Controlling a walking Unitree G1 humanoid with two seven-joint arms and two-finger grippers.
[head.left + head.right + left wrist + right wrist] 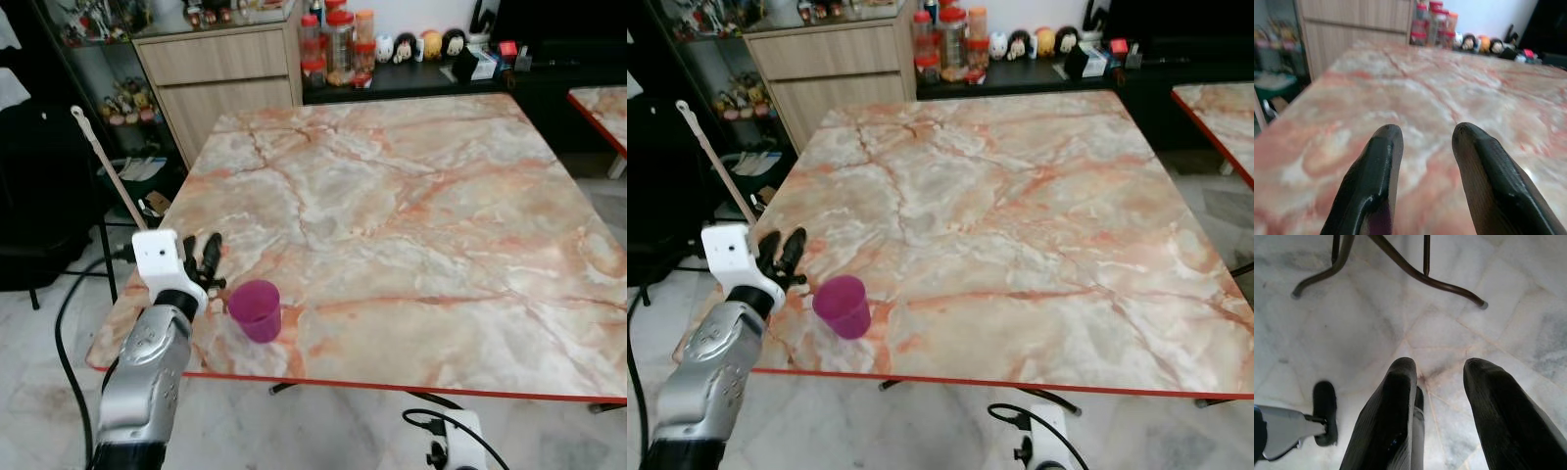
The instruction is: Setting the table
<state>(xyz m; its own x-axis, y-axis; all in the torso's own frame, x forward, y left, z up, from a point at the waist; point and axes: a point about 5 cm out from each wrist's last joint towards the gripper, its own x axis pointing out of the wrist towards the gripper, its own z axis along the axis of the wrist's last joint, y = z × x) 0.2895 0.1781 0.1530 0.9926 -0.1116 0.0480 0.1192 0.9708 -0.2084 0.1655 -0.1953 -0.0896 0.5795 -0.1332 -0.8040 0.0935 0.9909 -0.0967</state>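
A purple cup stands upright on the marble-patterned counter, in the lower left of the head views, close to the counter's near red edge and its left corner. Its mouth faces up and nothing can be made out inside it.

Just beside the cup, toward the left of the frame, is the left tool, raised over the counter's left edge on its silver arm with a white wrist block behind it. Its two black fingers are parted with a clear gap between them and hold nothing; they do not touch the cup. In the left wrist view the fingers point across the bare marble surface toward the far side of the room.

The right tool hangs low below the counter's near edge, at the bottom of the frame in the head views. In its wrist view the two fingers are spread apart and empty over the pale tiled floor, with the counter's dark metal legs beyond.

At the top of the frame, past the counter's far edge, a wooden cabinet stands at upper left, and red-lidded jars and small figurines line a dark shelf at upper centre. A second counter's red-edged corner shows at upper right.
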